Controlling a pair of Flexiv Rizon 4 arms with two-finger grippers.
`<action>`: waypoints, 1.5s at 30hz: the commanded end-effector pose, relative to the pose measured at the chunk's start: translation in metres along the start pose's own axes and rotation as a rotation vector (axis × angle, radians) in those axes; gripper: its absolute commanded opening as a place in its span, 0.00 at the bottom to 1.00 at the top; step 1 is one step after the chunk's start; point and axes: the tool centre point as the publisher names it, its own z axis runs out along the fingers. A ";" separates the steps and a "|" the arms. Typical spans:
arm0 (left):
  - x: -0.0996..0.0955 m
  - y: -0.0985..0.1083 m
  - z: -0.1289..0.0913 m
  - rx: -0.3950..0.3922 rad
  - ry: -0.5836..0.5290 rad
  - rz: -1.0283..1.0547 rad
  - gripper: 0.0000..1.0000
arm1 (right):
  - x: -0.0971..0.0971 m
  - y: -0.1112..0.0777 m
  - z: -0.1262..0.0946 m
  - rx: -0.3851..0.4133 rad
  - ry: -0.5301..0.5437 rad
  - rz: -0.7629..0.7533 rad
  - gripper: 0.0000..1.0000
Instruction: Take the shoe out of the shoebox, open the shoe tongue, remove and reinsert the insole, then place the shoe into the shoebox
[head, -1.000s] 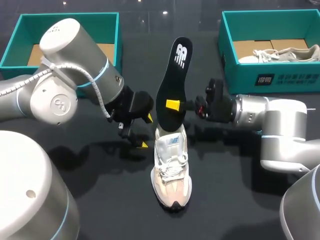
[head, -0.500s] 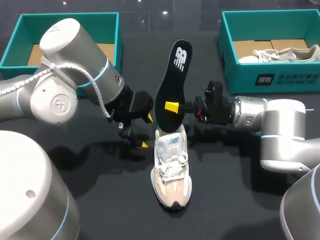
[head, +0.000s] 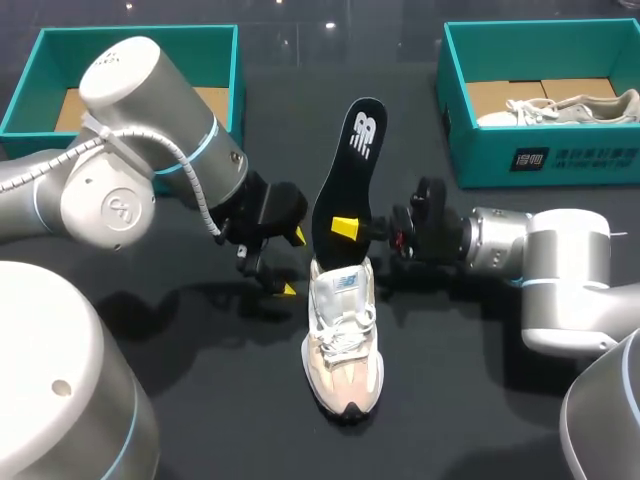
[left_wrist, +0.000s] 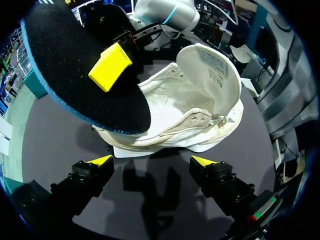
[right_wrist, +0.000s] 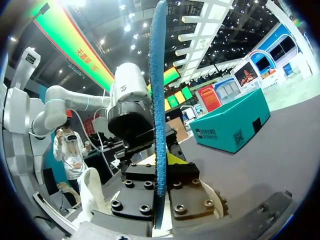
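Insole of black foam with a blue edge (head: 347, 180) stands nearly upright, its lower end at the heel opening of the cream lace-up sneaker (head: 342, 345) lying on our dark worktop (head: 450, 400). Our right tool (head: 352, 228) is clamped on the insole from both sides. Our left tool (head: 293, 262) hangs open just beside the sneaker's heel, holding nothing.

Two shoeboxes (head: 130, 32) (head: 540, 155), two shoes (head: 342, 340) (head: 570, 108), one insole (head: 350, 170)
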 end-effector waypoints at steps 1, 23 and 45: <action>0.000 0.000 0.001 -0.001 0.000 0.001 1.00 | 0.004 -0.002 0.000 0.033 -0.013 0.009 0.00; 0.000 0.000 0.001 -0.001 0.000 0.001 1.00 | -0.007 -0.027 -0.009 0.027 -0.020 0.065 0.00; 0.000 0.000 0.001 -0.001 0.000 0.001 1.00 | 0.006 -0.061 -0.013 0.072 -0.019 0.165 0.00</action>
